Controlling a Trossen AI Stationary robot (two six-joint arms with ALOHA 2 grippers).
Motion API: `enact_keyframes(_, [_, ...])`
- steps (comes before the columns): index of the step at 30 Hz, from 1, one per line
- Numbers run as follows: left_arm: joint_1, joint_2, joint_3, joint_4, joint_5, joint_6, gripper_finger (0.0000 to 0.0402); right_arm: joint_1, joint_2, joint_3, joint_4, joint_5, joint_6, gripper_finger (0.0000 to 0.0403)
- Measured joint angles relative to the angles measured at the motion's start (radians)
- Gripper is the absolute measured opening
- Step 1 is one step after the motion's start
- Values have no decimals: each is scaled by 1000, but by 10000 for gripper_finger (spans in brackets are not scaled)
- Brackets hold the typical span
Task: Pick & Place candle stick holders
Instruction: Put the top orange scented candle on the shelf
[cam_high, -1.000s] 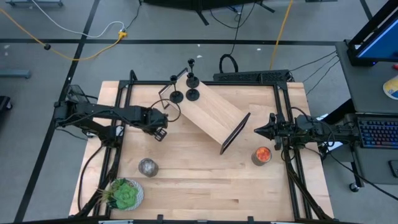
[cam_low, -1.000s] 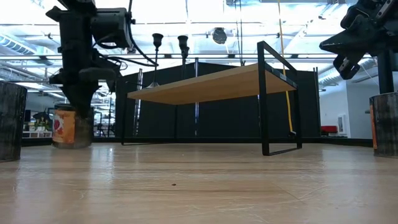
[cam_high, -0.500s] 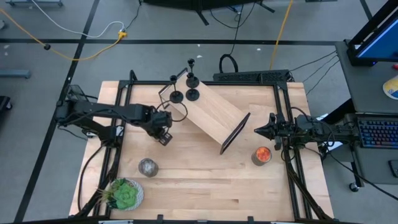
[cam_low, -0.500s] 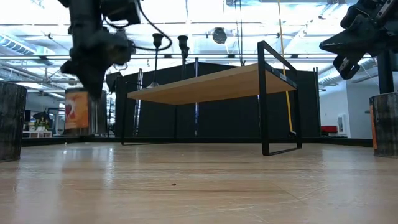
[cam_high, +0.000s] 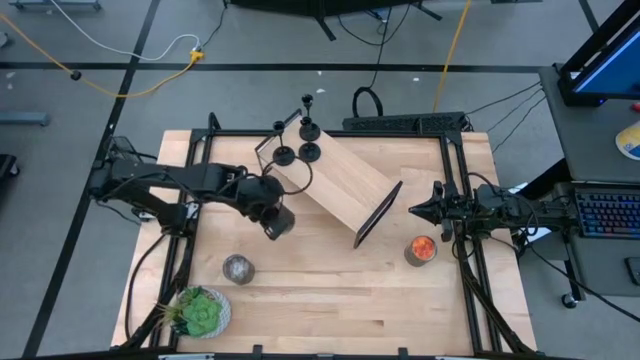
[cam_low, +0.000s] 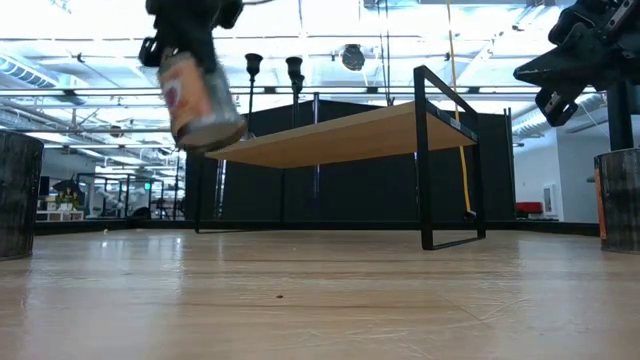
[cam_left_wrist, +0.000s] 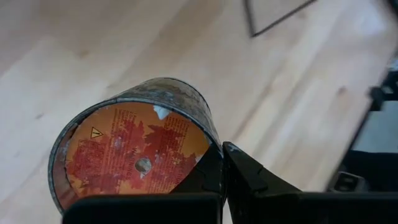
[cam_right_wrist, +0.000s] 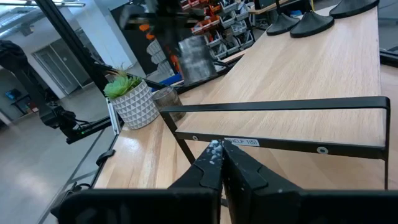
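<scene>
Three black candle stick holders (cam_high: 284, 155) (cam_high: 310, 151) (cam_high: 308, 126) stand on their bases on the far left end of a tilted wooden shelf (cam_high: 335, 185). Their tops show in the low view (cam_low: 253, 65). My left gripper (cam_high: 272, 215) is just near of that end of the shelf. It is shut on a grey tin with a red-orange leaf label (cam_low: 200, 95), not on a holder. My right gripper (cam_high: 413, 211) is shut and empty at the table's right side, beside the shelf's black end frame (cam_right_wrist: 273, 106). My left gripper holds the tin by its side wall (cam_left_wrist: 208, 158). One finger (cam_left_wrist: 245, 177) lies against the wall; the other shows inside the tin. In the low view the fingers come from above and the tin hangs below them, tilted and lifted clear of the table.
A second orange-topped tin (cam_high: 422, 250) stands near the right arm. A grey tin (cam_high: 238, 268) and a potted green plant (cam_high: 200, 312) stand at the near left. The shelf's black frame (cam_high: 378, 212) rises mid-table. Bare wood lies along the near edge.
My left gripper has risen and moved toward the table's right edge with the tin. The tin stood on the table under the gripper, and now it is lifted clear and tipped. My right arm has kept still.
</scene>
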Motion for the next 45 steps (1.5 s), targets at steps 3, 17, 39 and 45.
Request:
enact_keyframes(3, [-35, 21, 33, 28, -2, -29, 0, 0, 0, 0, 0, 0, 0, 0])
enact_keyframes(17, [-153, 262, 367, 38, -80, -56, 0, 0, 0, 0, -1, 0, 0, 0])
enact_keyframes(39, [-82, 547, 895, -206, -248, -66, 0, 0, 0, 0, -6, -5, 0, 0])
enact_keyframes(45, [-48, 561, 917, -174, -274, -44, 0, 0, 0, 0, -27, -4, -23, 0])
